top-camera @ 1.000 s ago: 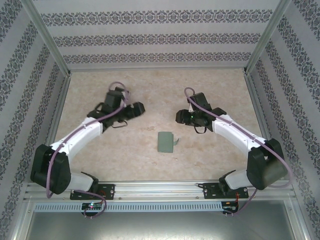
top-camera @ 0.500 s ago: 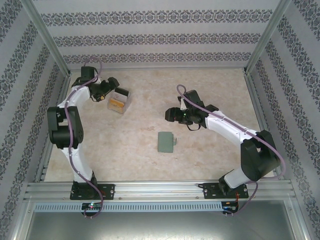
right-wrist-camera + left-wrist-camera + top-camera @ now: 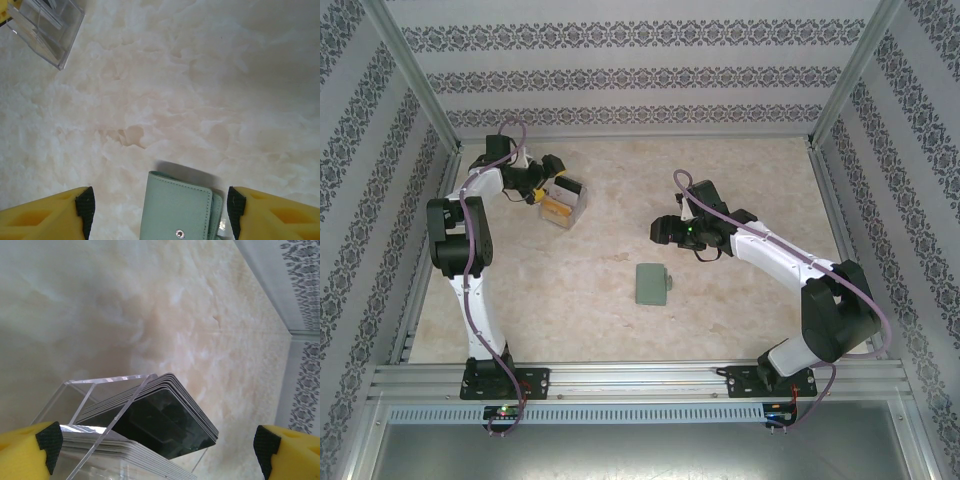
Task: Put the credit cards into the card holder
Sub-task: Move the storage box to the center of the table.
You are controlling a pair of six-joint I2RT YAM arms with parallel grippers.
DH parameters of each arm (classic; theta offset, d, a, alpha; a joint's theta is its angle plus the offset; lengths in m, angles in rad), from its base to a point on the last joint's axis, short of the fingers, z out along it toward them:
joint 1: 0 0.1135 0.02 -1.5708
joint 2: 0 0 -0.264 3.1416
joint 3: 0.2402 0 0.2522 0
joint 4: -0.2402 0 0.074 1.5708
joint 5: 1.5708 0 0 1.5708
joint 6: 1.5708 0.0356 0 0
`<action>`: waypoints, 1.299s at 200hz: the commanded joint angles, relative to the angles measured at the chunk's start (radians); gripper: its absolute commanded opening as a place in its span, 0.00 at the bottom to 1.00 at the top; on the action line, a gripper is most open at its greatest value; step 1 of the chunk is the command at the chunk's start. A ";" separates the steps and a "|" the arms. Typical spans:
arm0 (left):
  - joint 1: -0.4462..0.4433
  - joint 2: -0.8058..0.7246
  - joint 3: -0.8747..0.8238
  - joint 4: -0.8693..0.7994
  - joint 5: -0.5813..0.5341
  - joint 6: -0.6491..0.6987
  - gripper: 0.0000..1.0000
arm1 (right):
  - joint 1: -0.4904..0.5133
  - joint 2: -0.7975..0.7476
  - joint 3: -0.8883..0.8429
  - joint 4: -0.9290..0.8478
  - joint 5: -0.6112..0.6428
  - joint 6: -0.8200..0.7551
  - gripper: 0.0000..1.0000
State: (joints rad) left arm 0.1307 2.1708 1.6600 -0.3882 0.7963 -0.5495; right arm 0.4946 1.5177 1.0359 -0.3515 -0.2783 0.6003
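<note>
This looks like a robotics lab test cell dressed up as a room. Aluminium posts (image 3: 415, 75) and a metal rail (image 3: 640, 380) frame it, and striped floral wallpaper (image 3: 640, 80) covers three walls. The table (image 3: 740, 320) is marble-look. The left arm (image 3: 475, 310) and right arm (image 3: 775, 255) trail purple cables (image 3: 865, 300).

A flat beige surface (image 3: 620, 330) with a pale marbled pattern fills the floor of the enclosure, edged by metal rails at the sides and the near edge. Two things are on it, well apart. Near the middle lies a small grey-green folding card holder (image 3: 652, 285) with rounded corners, closed and flat; the right wrist view shows a small round stud on its cover (image 3: 177, 210). In the far left part stands a clear plastic box (image 3: 564, 201) holding orange-yellow and black cards (image 3: 165, 422), which lean inside it; the box rests flat on its base
</note>
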 commanded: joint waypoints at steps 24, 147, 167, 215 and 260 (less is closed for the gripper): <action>-0.065 -0.022 -0.016 0.042 0.082 -0.088 1.00 | -0.004 0.016 0.008 -0.011 0.015 0.025 0.72; -0.326 -0.153 -0.248 0.296 -0.065 -0.375 0.99 | 0.025 0.261 0.086 0.217 -0.253 0.139 0.38; -0.366 -0.148 -0.260 0.360 -0.072 -0.429 1.00 | 0.027 0.299 0.102 0.248 -0.270 0.167 0.36; -0.457 -0.101 -0.239 0.419 -0.082 -0.488 1.00 | -0.001 0.329 0.084 0.281 -0.219 0.211 0.36; -0.554 -0.012 -0.162 0.492 -0.083 -0.544 1.00 | -0.058 0.251 -0.018 0.287 -0.181 0.217 0.38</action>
State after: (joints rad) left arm -0.3347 2.0892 1.4353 0.0429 0.6827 -1.0279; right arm 0.4717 1.8294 1.0813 -0.0982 -0.5117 0.8032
